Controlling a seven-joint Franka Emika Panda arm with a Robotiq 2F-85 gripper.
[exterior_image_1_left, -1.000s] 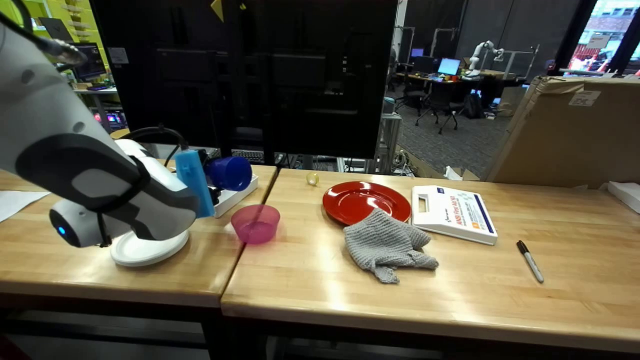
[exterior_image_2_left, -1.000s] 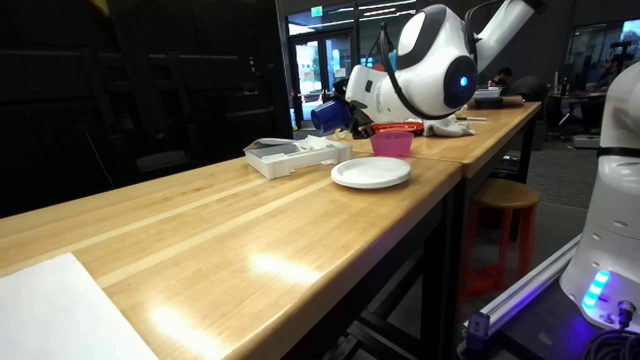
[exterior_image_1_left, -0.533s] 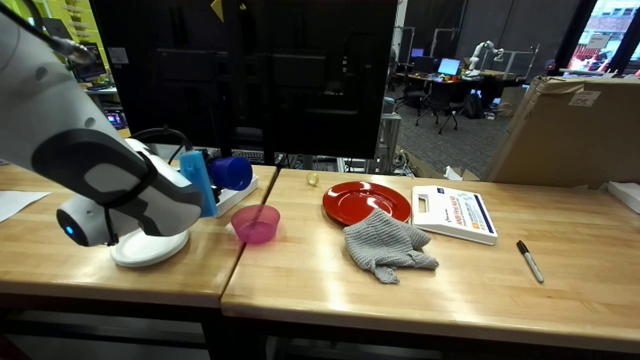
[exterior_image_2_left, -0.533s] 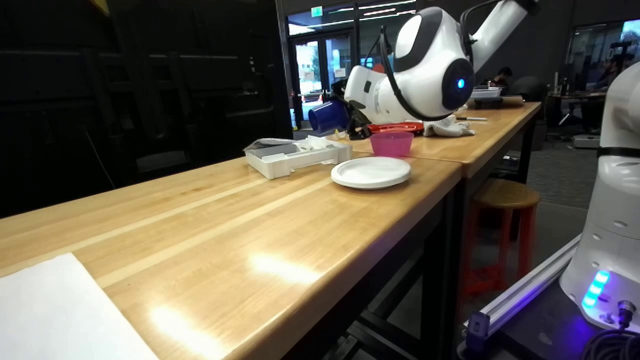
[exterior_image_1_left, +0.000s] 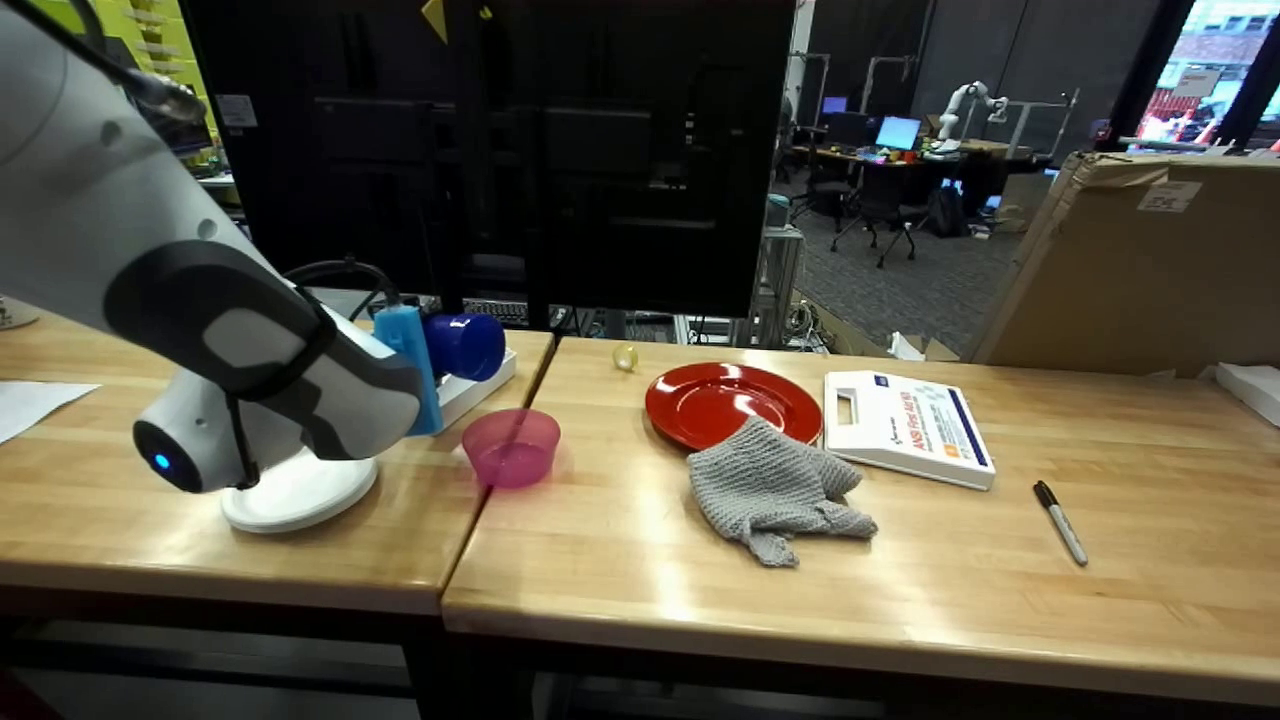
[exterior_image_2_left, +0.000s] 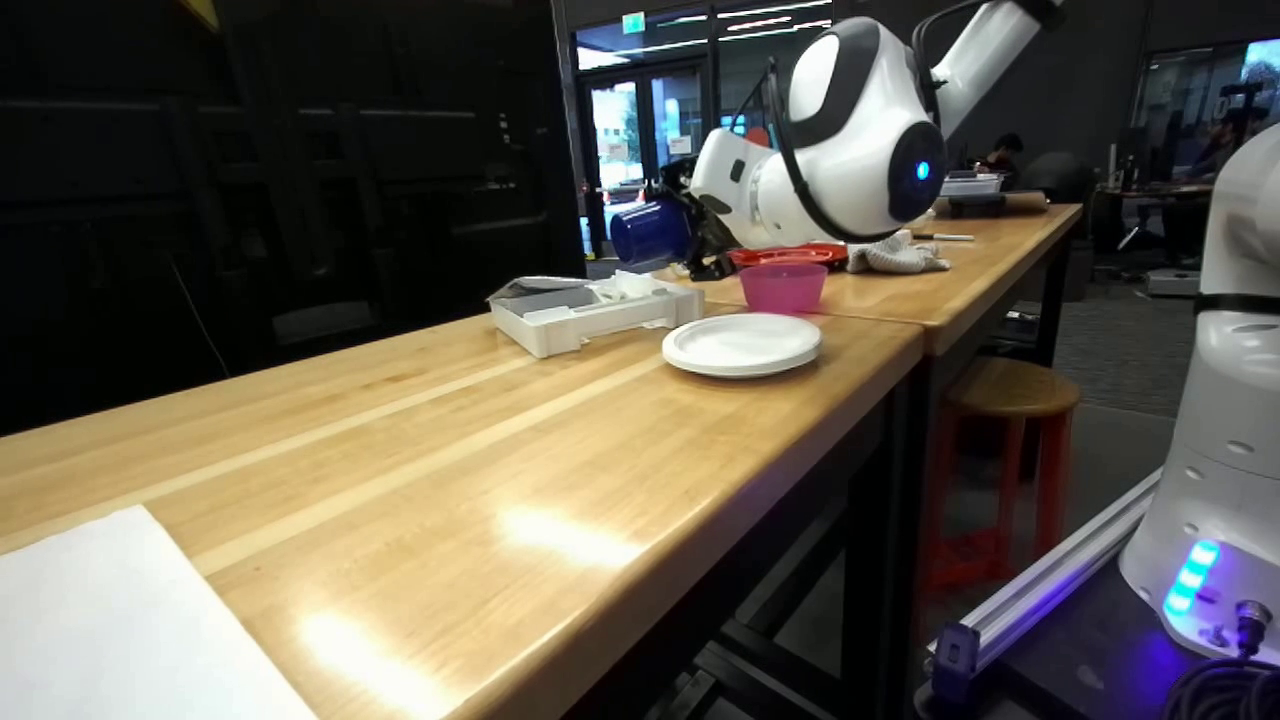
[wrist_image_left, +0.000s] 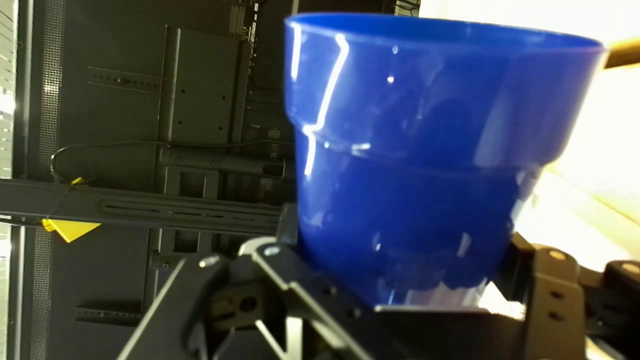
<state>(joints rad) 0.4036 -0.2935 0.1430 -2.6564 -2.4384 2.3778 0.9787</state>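
My gripper (wrist_image_left: 405, 237) is shut on a blue cup (wrist_image_left: 425, 125), with one finger on each side near its base. The cup lies on its side in the air, its mouth pointing away from the gripper. The cup shows in both exterior views (exterior_image_1_left: 470, 347) (exterior_image_2_left: 650, 232). In an exterior view the black gripper (exterior_image_2_left: 708, 245) holds it above the level of a white tray (exterior_image_2_left: 590, 318). A pink bowl (exterior_image_1_left: 511, 448) and a stack of white plates (exterior_image_1_left: 300, 497) stand on the table close by. The blue camera mount hides most of the gripper in an exterior view.
A red plate (exterior_image_1_left: 720, 395), a grey cloth (exterior_image_1_left: 765, 490), a white first aid case (exterior_image_1_left: 905, 425) and a marker (exterior_image_1_left: 1060, 522) lie on the table. A small yellowish ball (exterior_image_1_left: 625, 358) sits near the back edge. A large black screen (exterior_image_1_left: 490, 150) stands behind the table.
The arm has shifted a little, to the right in an exterior view. The cup has turned with the gripper, so its mouth shows less there. The things on the table have not moved.
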